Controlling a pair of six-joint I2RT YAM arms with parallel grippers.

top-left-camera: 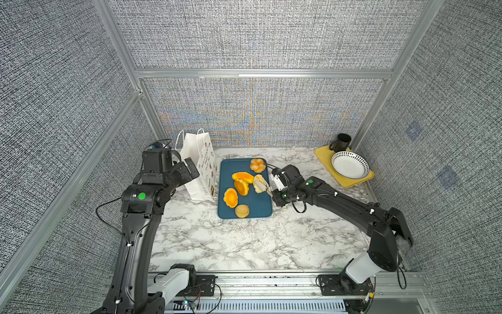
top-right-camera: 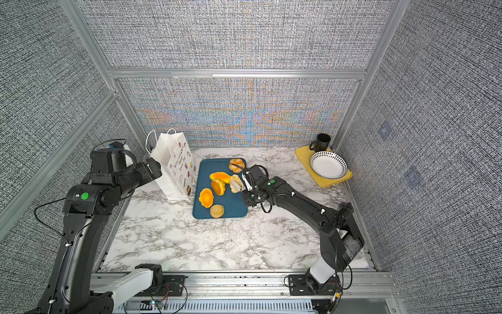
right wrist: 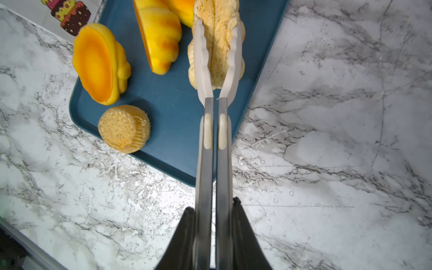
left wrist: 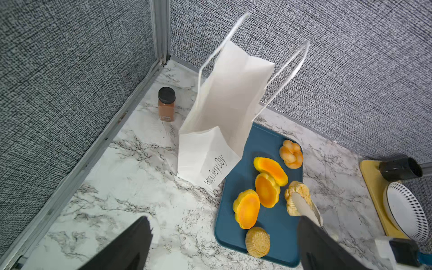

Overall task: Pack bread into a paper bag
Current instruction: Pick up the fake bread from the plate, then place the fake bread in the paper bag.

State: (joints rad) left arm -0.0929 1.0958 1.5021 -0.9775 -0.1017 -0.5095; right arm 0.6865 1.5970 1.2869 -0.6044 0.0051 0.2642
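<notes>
Grey woven walls [top-left-camera: 258,40] on an alu frame, marble-look tabletop [top-left-camera: 244,244]. Blue tray [top-left-camera: 258,204] mid-table. The paper bag [top-left-camera: 199,168] stands upright just beside the tray, on the left arm's side.

All six breads are on the tray: three orange ovals [top-left-camera: 242,176] [top-left-camera: 241,187] [top-left-camera: 231,198], knotted roll [top-left-camera: 257,165], sesame bun [top-left-camera: 242,211], pale crumbly bun [right wrist: 219,46].

Step looks like the first pick. The right gripper [right wrist: 213,208] is clamped on the tongs [right wrist: 207,152], and the tong blades are pinched on both sides of the pale crumbly bun, which stands on edge. The left gripper [left wrist: 223,217] is spread wide, holds nothing and sits near the bag's upper side.

Next move, by my guess: lift the bun clear, carry it over the ovals, drop it in from above. The bag mouth looks narrow, so the left gripper likely has to hold or widen it. The squeeze must be firm but light, since the bun looks crumbly.

Unclear:
- Whether the bun is off the tray yet.
- The bag's inside, only partly seen in the left wrist view.
- The bun's far end, cut off in the right wrist view.
- Whether the left gripper touches the bag in the top views.

The spice jar [left wrist: 166,104] shows only in the left wrist view. Mug [top-left-camera: 341,142] and bowl [top-left-camera: 350,168] sit on the yellow board [top-left-camera: 323,155], close together.
</notes>
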